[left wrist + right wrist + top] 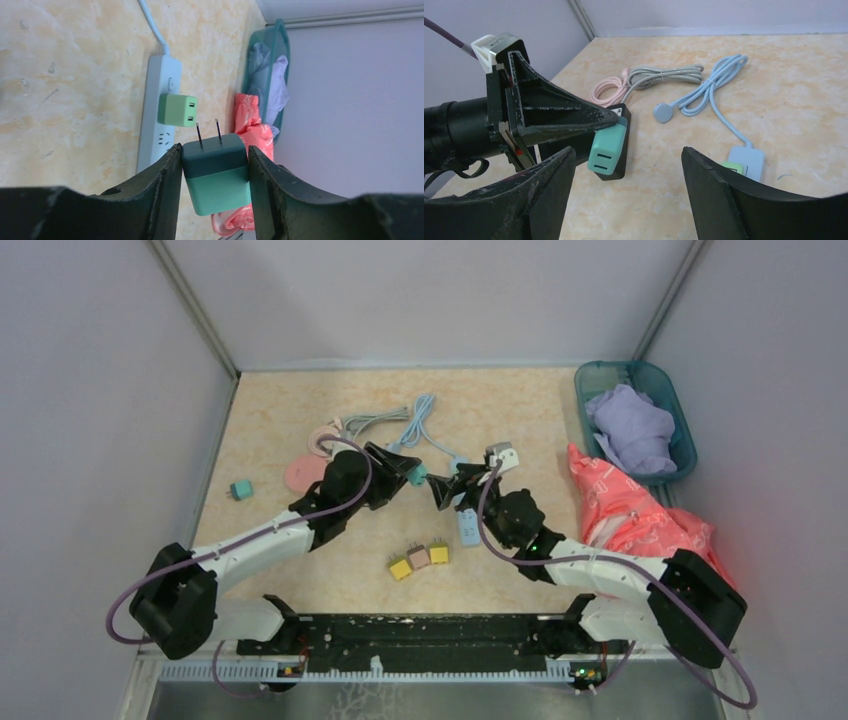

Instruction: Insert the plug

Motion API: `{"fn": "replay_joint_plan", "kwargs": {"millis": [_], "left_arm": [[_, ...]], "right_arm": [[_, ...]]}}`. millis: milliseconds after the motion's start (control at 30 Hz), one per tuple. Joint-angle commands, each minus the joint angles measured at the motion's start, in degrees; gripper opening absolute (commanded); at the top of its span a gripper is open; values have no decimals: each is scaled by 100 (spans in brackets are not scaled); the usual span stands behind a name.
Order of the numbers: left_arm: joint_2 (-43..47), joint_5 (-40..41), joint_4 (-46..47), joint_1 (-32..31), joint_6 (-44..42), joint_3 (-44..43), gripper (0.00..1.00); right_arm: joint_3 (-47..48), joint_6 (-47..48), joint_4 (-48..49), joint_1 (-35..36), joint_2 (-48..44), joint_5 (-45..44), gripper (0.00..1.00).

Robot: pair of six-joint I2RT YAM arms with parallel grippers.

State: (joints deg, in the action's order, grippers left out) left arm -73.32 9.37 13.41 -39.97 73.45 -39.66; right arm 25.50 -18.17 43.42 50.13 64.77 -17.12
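Holding the teal plug (216, 175) clenched by its sides, the left gripper (212, 150) keeps both prongs bare and aimed at the white power strip (160, 95). We judge this sets up a handover of the plug to the right gripper. The right gripper (627, 150) hangs released and empty just right of the plug, mid-table, probably ready to take the plug.

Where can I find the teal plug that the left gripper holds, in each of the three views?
Top external: teal plug mid-table, in the left gripper.
Left wrist: bottom centre, between the fingers.
Right wrist: left of centre.
Shared landmark: the power strip.
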Motion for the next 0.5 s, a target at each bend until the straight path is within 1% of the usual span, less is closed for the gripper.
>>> {"fn": "replay_joint_plan", "kwargs": {"millis": [0, 267, 467], "left_arm": [[143, 159, 531, 41, 674, 61, 24], [90, -2, 751, 33, 987, 47, 22], [66, -23, 812, 33, 1059, 73, 21]], "right_arm": [[158, -152, 900, 129, 368, -45, 76], [250, -191, 1723, 251, 1018, -212, 68], [427, -213, 1887, 269, 1281, -129, 65]]}}
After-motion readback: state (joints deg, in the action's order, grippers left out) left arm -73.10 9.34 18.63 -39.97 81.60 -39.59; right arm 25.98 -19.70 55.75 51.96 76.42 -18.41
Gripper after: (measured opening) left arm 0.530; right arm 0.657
